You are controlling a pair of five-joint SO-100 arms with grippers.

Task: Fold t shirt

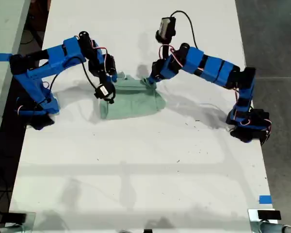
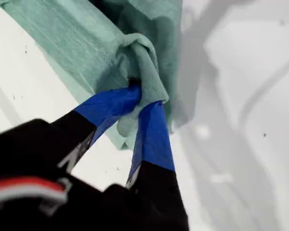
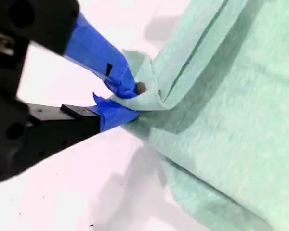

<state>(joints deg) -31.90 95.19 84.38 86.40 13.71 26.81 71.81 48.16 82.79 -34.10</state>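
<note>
The pale mint-green t shirt [image 1: 136, 99] lies bundled in folded layers on the white table [image 1: 136, 165], between two blue arms. In the exterior view, one arm reaches in from the left to the cloth's upper left corner [image 1: 115, 78]. The other arm reaches in from the right to its upper right corner [image 1: 150, 81]. The wrist views do not show which arm is which. My first gripper [image 2: 143, 98] is shut on a bunched corner of the t shirt [image 2: 86, 43]. My second gripper [image 3: 132, 102] is shut on a folded edge of the t shirt [image 3: 231, 120].
Both arm bases stand on the table at the exterior view's left [image 1: 36, 109] and right [image 1: 247, 124]. Dark floor [image 1: 276, 48] lies past the table's right edge. A blue tape mark [image 1: 265, 199] sits near the exterior view's lower right corner.
</note>
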